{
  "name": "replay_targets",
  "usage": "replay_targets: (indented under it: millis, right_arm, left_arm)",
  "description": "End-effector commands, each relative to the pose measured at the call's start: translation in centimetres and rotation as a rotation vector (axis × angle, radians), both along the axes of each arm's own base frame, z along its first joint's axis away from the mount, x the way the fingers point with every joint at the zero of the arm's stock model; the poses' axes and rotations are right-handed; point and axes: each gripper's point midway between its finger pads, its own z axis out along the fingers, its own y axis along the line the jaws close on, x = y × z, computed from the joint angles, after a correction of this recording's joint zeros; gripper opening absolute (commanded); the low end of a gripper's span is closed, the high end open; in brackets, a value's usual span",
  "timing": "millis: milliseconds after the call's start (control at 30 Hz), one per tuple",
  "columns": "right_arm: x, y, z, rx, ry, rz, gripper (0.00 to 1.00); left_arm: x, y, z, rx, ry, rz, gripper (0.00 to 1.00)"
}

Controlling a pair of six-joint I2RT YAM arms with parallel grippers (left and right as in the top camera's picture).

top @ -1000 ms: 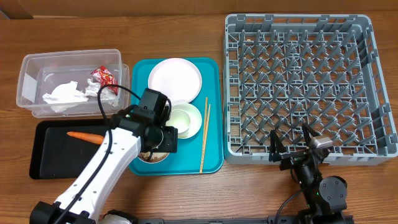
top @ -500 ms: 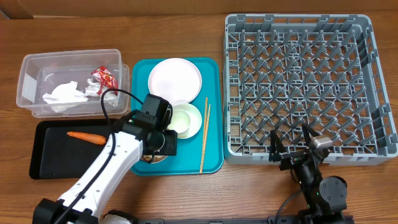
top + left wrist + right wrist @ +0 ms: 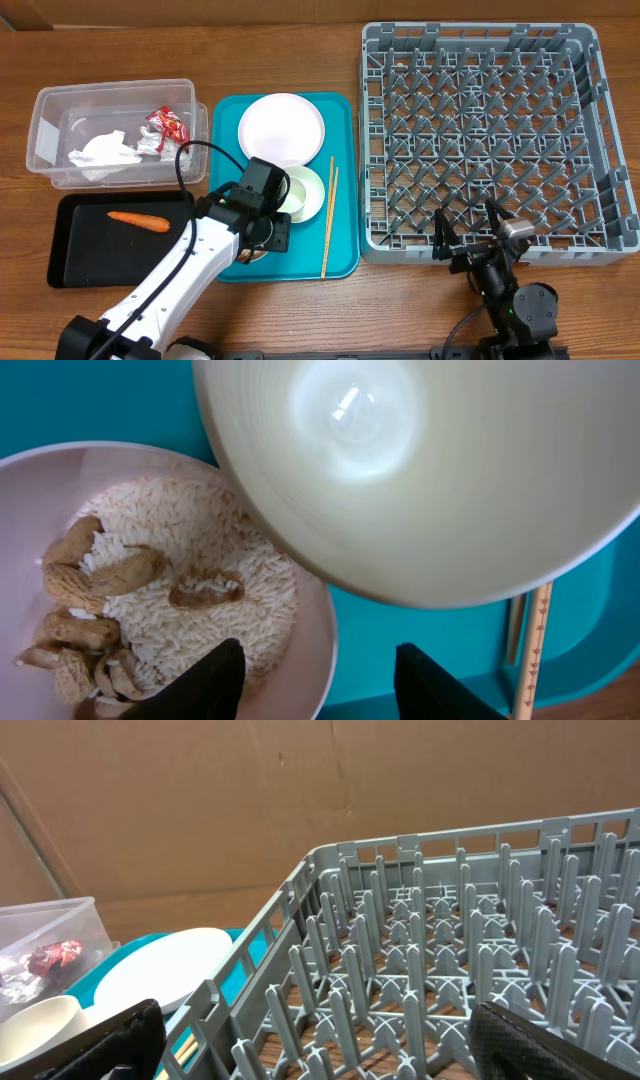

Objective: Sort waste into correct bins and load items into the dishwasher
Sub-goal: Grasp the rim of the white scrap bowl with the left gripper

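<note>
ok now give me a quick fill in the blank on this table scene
The carrot lies on a tray coloured ___. The dish rack is completely ___. The left end effector hovers over a bowl of scraps and ___. Beside the red wrapper in the clear tub lies a white ___.
Missing: black; empty; rice; tissue.

One plate [image 3: 283, 128], two bowls [image 3: 298, 190], two chopsticks [image 3: 328, 220], one carrot [image 3: 138, 220], one wrapper [image 3: 166, 124], one tissue [image 3: 102, 152], one tub [image 3: 42, 140], two trays [image 3: 90, 255], one rack [image 3: 480, 32]
</note>
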Motion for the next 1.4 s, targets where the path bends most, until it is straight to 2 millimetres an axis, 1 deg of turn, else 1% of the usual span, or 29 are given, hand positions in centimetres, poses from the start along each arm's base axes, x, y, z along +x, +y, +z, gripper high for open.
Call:
replay_targets:
  millis: [0, 133, 300, 533, 633, 767, 1133, 1233, 1267, 1367]
  right_arm:
    - [0.0, 0.0, -0.1, -0.001, -0.008, 0.003, 1.00]
    - [0.0, 0.0, -0.1, -0.001, -0.008, 0.003, 1.00]
    - [0.0, 0.0, -0.1, -0.001, -0.008, 0.003, 1.00]
    - [0.0, 0.0, -0.1, -0.001, -0.008, 0.003, 1.00]
    - [0.0, 0.0, -0.1, -0.001, -0.008, 0.003, 1.00]
    - [0.0, 0.0, -0.1, -0.001, -0.008, 0.003, 1.00]
    - [0.0, 0.0, -0.1, -0.001, -0.008, 0.003, 1.00]
    - [0.0, 0.0, -0.1, -0.001, -0.008, 0.003, 1.00]
    - [0.0, 0.0, -0.1, -0.001, -0.008, 0.003, 1.00]
    - [0.0, 0.0, -0.1, -0.001, -0.008, 0.003, 1.00]
  left_arm:
    - [0.1, 0.3, 0.1, 0.018, -0.024, 0.010, 0.49]
    - [0.2, 0.1, 0.1, 0.007, -0.029, 0.008, 0.46]
    - [0.2, 0.1, -0.2, 0.003, -0.035, 0.009, 0.45]
    - [-0.5, 0.4, -1.8, 0.003, -0.023, 0.034, 0.47]
    - [-0.4, 0.4, -1.9, 0.001, -0.030, 0.034, 0.46]
    - [-0.3, 0.3, -1.9, -0.002, -0.032, 0.041, 0.42]
    - [-0.1, 0.4, -2.7, -0.006, -0.057, 0.043, 0.40]
    - [-0.1, 0.4, -2.7, -0.006, -0.058, 0.043, 0.36]
    - [-0.1, 0.4, -2.7, -0.006, -0.058, 0.043, 0.34]
    - [-0.1, 0.5, -2.7, -0.002, -0.060, 0.044, 0.20]
